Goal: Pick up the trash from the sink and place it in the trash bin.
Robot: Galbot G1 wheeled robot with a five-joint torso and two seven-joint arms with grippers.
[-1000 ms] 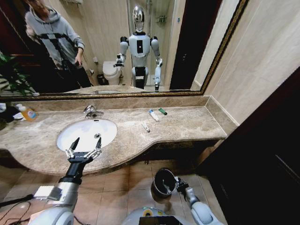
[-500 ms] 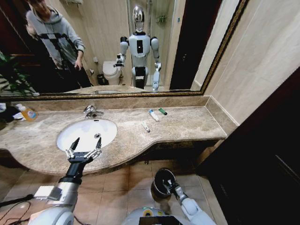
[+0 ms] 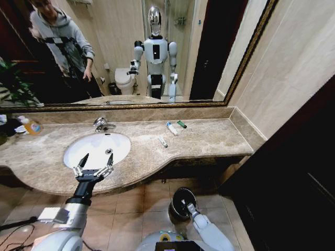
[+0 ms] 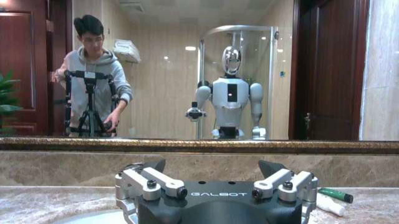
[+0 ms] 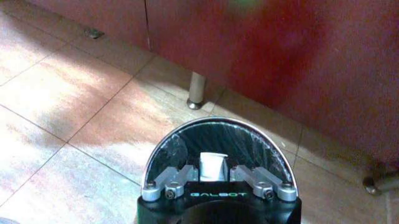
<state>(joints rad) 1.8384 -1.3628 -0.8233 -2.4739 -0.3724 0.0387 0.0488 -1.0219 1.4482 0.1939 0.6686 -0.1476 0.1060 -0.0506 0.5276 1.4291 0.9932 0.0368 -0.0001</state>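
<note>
Walls: beige stone tiles point(image 3: 293, 57) are covering the wall on the right, catching soft light.
Mirror: a wide mirror point(image 3: 104, 52) in a dark gilded frame is running along the back wall above the counter, reflecting a glass shower enclosure point(image 4: 246, 79), a white toilet point(image 3: 124, 79), dark red wooden doors point(image 4: 327, 70) and ceiling lights.
Backsplash: a marble strip point(image 3: 131, 113) is lining the wall below the mirror.
Floor: reddish-beige tiles point(image 5: 68, 116) are shining with pale glare.
Cabinet: a dark red vanity front point(image 5: 281, 51) is standing on metal legs point(image 5: 196, 91).
Plant: green leaves point(image 3: 13, 83) are showing at the far left.
</note>
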